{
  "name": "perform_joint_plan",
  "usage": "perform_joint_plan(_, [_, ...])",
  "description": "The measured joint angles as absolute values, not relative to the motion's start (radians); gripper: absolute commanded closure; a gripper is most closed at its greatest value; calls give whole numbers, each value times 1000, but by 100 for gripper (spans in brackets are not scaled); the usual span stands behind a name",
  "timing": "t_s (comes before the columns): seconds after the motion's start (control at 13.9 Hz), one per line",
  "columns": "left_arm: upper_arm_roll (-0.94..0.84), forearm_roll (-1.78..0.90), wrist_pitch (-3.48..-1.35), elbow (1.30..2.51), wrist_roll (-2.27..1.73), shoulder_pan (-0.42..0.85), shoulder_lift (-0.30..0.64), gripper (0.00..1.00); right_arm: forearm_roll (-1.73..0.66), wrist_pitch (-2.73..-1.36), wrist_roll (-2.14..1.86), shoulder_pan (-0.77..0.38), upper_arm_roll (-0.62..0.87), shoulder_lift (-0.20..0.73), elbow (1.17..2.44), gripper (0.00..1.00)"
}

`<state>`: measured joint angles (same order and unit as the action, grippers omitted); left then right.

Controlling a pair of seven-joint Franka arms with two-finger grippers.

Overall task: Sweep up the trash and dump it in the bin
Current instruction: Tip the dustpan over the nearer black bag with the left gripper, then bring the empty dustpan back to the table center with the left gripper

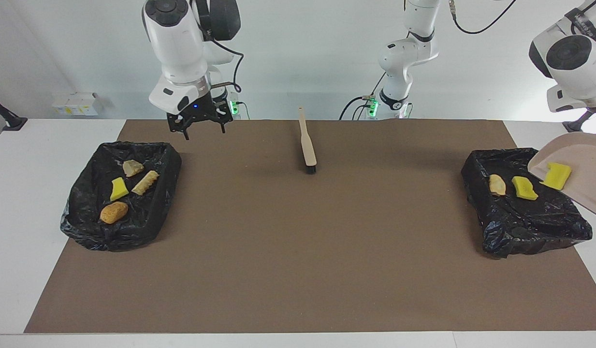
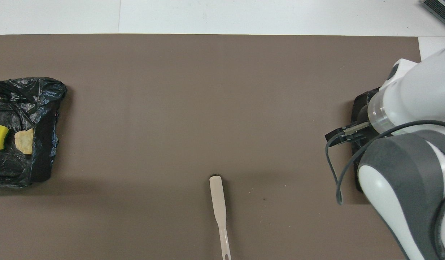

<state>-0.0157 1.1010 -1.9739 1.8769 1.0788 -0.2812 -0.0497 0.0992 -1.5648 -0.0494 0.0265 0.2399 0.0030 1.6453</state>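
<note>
Trash (image 1: 525, 188) in bin (image 1: 563, 231)

no readable text, labels, brands or numbers on anything in either view

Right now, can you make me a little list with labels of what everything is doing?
left gripper: out of view, shut, holding the tilted dustpan over its bin
dustpan: one yellow scrap left on it
that bin: tan scrap, yellow scrap
right gripper: open, empty, above the mat beside the other bin
other bin: four scraps
brush: lying on the mat
</note>
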Motion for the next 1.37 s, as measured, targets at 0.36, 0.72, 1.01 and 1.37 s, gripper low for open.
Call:
perform_joint_plan(0.36, [-18, 1202, -1873, 1852, 1087, -176, -25, 100, 137, -1565, 4, 119, 240, 3, 1588, 0])
perform_joint_plan(0.72, [-16, 1122, -1783, 1600, 1343, -162, 102, 100, 98, -1565, 50, 176, 232, 7, 1562, 0])
perform_joint_plan(1.01, [-17, 873, -1689, 1531, 1320, -151, 143, 100, 69, -1543, 29, 218, 214, 8, 1557, 0])
perform_joint_plan(1.37, [-32, 552, -1550, 1519, 930, -80, 119, 100, 66, -1517, -10, 109, 83, 9, 1532, 0])
